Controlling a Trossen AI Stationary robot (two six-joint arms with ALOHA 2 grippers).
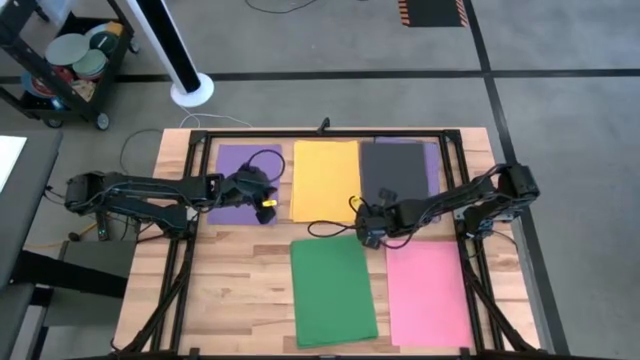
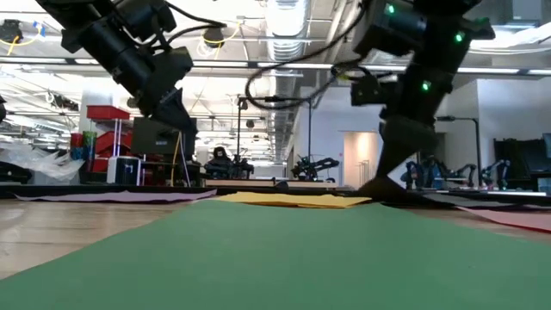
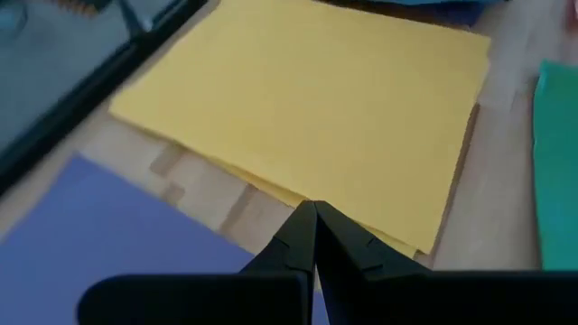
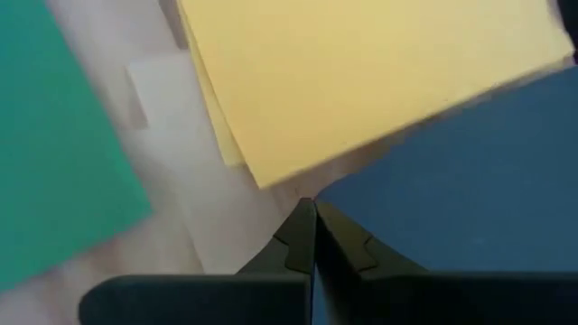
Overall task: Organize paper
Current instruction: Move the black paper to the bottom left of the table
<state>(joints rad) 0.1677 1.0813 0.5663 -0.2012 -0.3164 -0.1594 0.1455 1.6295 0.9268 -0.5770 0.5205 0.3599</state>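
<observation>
a cart (image 1: 70, 65) of coloured discs stands in the upper left of the high view, a white post base (image 1: 191, 91) just right of it, and black cables (image 1: 335, 226) loop over the wooden table (image 1: 240, 285) at mid-frame. five paper lots lie there: purple paper (image 1: 232, 170), yellow paper (image 1: 325, 180) and black paper (image 1: 395, 167) across the upper row, green paper (image 1: 333, 291) and pink paper (image 1: 427, 293) below. the left gripper (image 1: 266, 208), jaws pressed together, hangs at the purple sheet's lower right corner. the right gripper (image 1: 366, 228), jaws pressed together, sits at the black sheet's lower left corner, beside the yellow stack.
</observation>
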